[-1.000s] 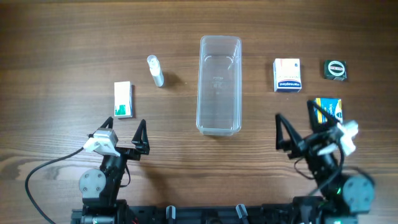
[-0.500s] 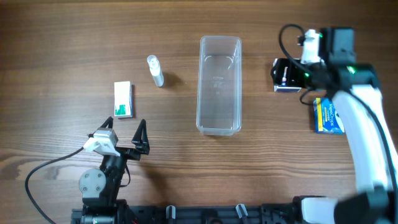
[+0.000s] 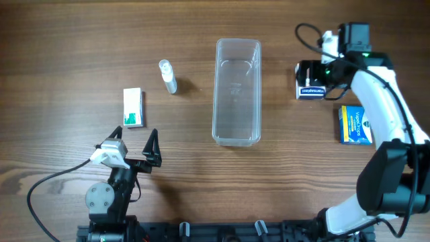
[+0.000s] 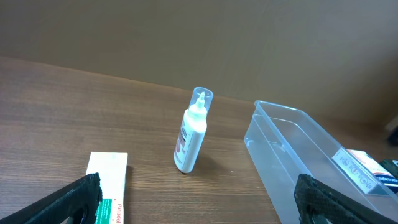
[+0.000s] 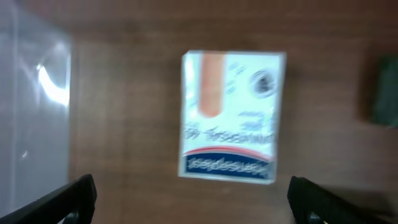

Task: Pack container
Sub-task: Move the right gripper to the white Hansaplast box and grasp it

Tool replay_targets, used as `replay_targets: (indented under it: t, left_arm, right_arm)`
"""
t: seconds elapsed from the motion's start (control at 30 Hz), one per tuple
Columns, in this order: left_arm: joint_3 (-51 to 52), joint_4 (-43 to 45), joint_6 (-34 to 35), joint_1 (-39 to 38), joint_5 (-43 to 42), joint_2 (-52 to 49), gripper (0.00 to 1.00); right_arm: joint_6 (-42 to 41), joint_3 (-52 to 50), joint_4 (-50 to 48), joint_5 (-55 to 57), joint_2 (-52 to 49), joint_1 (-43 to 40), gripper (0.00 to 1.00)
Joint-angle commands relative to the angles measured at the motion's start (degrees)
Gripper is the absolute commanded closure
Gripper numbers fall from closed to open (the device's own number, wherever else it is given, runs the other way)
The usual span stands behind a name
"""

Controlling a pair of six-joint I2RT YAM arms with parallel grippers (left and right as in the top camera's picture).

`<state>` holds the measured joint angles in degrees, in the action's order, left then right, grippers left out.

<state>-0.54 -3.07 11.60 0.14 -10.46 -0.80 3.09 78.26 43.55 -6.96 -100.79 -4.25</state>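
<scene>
1. The white box (image 5: 230,115) looked blurred to us; overhead, the right gripper (image 5: 191,186) partly hid it.
2. It gaped wide above the box, gripping nothing; the left gripper (image 3: 136,138) likewise; the container (image 3: 236,114) sat mid-table.

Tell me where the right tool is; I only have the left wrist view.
Observer: The right tool is over the white-and-blue box, on the container's right side.
Operator: Has it gripped the box?
Observer: No; its fingers stand wide open, one on either side of that box.
Operator: Anything else to pack there?
Observer: A blue-and-yellow box lies on the table, nearer the robot's base than the white one.
</scene>
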Motion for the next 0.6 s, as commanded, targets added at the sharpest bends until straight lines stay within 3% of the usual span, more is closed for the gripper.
replay_targets:
  t: [0.0,0.57]
  left_arm:
    - [0.22,-0.39,-0.90,0.39,0.52,0.42,0.00]
    - [0.22,-0.39,-0.90,0.39,0.52,0.42,0.00]
  right_arm:
    - [4.44,1.36,-0.94,1.36,-0.63,-1.62,0.00]
    - [4.42,1.14,-3.85,3.54,-9.60,-0.48,0.00]
